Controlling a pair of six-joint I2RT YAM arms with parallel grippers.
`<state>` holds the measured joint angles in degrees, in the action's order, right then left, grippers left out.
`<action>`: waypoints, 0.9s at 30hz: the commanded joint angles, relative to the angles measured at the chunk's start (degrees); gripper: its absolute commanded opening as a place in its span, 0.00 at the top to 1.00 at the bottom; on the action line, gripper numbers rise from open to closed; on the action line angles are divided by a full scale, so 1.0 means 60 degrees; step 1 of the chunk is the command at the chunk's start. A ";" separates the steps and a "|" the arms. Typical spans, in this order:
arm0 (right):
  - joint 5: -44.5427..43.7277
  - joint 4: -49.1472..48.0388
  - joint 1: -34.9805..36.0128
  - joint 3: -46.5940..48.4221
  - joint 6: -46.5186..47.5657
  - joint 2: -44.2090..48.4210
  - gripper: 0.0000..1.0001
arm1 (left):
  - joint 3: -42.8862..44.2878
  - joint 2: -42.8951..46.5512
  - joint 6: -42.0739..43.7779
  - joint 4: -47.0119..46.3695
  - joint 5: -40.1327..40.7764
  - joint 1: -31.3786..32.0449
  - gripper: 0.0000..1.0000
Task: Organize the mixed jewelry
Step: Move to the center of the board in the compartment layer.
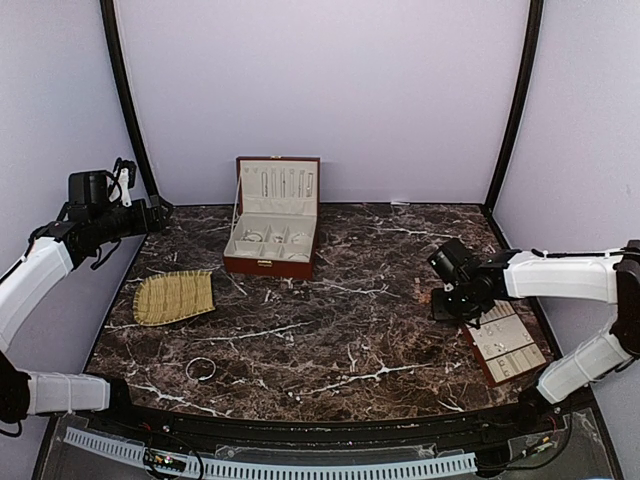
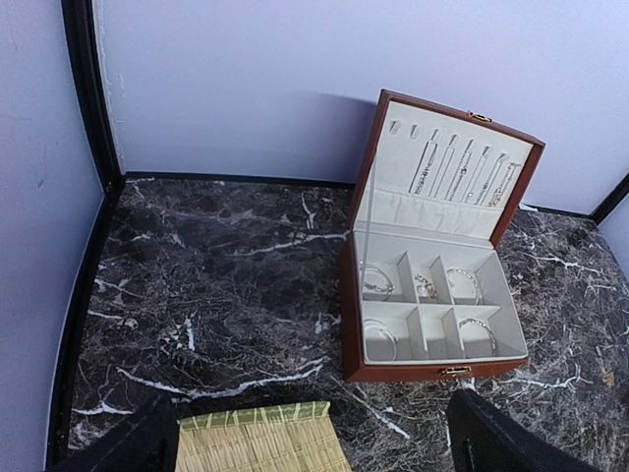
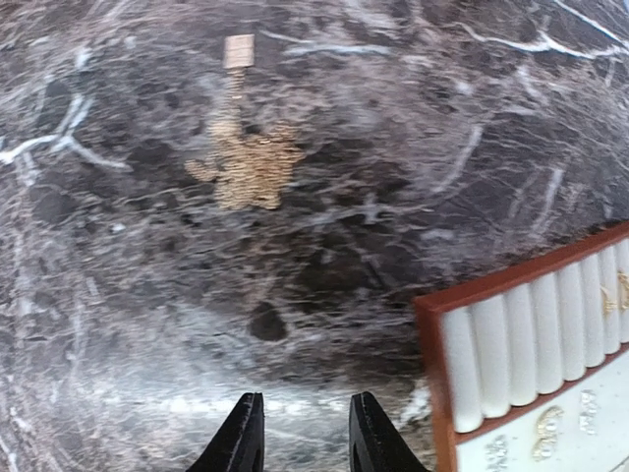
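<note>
Seeking a piece: right pincer (image 3: 305, 433), narrowly parted, empty, hovered beside the cream slotted tray (image 3: 428, 354); left pincer (image 2: 316, 442) gaped empty. The thin silvery bangle hoop (image 1: 200, 368) lay lower left on the dark marble table (image 1: 350, 340), probably needing grasping next.

Light is bright, even and diffuse, apparently from overhead, with no hard shadows. Top view: low-res but clear; the black corner posts (image 1: 122, 90) bow, so there is lens distortion at the edges. Left wrist view: sharp; the box (image 2: 432, 324) lid throws a soft shadow on the back wall (image 2: 246, 88); left fingers (image 2: 491, 442) dark and blurry. Right wrist view: soft throughout, marble table (image 3: 295, 246) smeared, pale glare band near the bottom.
</note>
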<state>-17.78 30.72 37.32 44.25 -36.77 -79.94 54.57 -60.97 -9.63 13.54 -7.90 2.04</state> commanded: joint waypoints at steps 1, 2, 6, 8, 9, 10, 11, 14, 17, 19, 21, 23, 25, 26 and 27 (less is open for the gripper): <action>-0.0810 0.0551 -0.0559 0.0186 0.0114 0.0072 0.70 | -0.0144 -0.0017 0.0017 0.0029 0.0054 0.0008 0.02; -0.0784 0.0573 -0.0730 0.0133 0.0170 0.0104 0.71 | -0.0153 -0.0019 0.0020 0.0034 0.0057 0.0003 0.02; -0.0768 0.0531 -0.1189 -0.0079 0.0407 0.0208 0.72 | -0.0159 -0.0019 0.0010 0.0039 0.0053 0.0010 0.02; -0.0677 0.0485 -0.1276 -0.0156 0.0452 0.0188 0.73 | -0.0162 -0.0034 0.0010 0.0037 0.0060 0.0000 0.02; -0.0646 0.0455 -0.1294 -0.0209 0.0459 0.0173 0.74 | -0.0159 -0.0034 0.0016 0.0037 0.0063 0.0010 0.02; -0.0630 0.0416 -0.1309 -0.0255 0.0464 0.0150 0.75 | -0.0164 -0.0034 0.0020 0.0040 0.0060 0.0011 0.02; -0.0615 0.0371 -0.1312 -0.0300 0.0473 0.0110 0.76 | -0.0165 -0.0045 0.0022 0.0039 0.0057 0.0011 0.02; -0.0494 0.0248 -0.1328 -0.0410 0.0492 -0.0001 0.79 | -0.0156 -0.0059 0.0022 0.0043 0.0024 0.0004 0.02; -0.0475 0.0182 -0.1328 -0.0495 0.0524 -0.0096 0.81 | -0.0144 -0.0070 0.0022 0.0041 0.0012 0.0009 0.02; -0.0554 0.0193 -0.1326 -0.0517 0.0555 -0.0180 0.84 | -0.0145 -0.0063 0.0009 0.0057 0.0013 0.0010 0.02; -0.0501 0.0154 -0.1328 -0.0512 0.0584 -0.0242 0.88 | -0.0144 -0.0063 0.0002 0.0042 0.0012 0.0011 0.02; -0.0465 0.0118 -0.1328 -0.0518 0.0600 -0.0286 0.91 | -0.0144 -0.0070 0.0008 0.0056 0.0013 0.0011 0.02; -0.0512 0.0116 -0.1328 -0.0509 0.0596 -0.0370 0.92 | -0.0145 -0.0075 0.0013 0.0060 0.0024 0.0011 0.02; -0.0522 0.0112 -0.1328 -0.0505 0.0596 -0.0409 0.93 | -0.0144 -0.0077 0.0018 0.0058 0.0020 0.0011 0.02; -0.0521 0.0110 -0.1328 -0.0498 0.0605 -0.0452 0.93 | -0.0144 -0.0078 0.0022 0.0050 0.0021 0.0011 0.02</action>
<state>-20.60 32.34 29.61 41.76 -33.28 -81.38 54.35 -61.56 -9.63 13.54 -7.88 2.07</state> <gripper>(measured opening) 0.075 0.979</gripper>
